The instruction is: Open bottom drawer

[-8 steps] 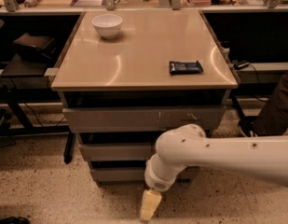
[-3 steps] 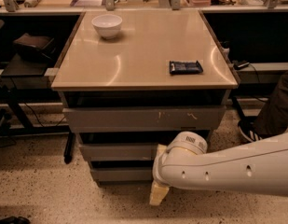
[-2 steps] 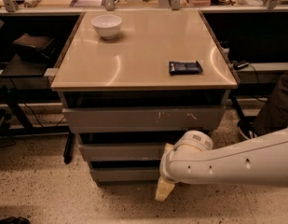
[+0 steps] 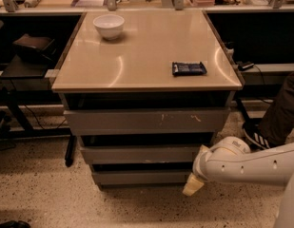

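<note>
Bottom drawer (image 4: 139, 177) has its right end covered by the end effector (image 4: 193, 185), whose grip I cannot tell.

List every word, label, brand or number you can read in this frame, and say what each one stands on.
No text can be read here.
Dark packet on the tabletop: pale print, too blurred to read.
Top drawer front: pale scratch marks, not lettering.
White bowl, bottom drawer and gripper, which is low by that drawer's right end: no markings visible.
</note>
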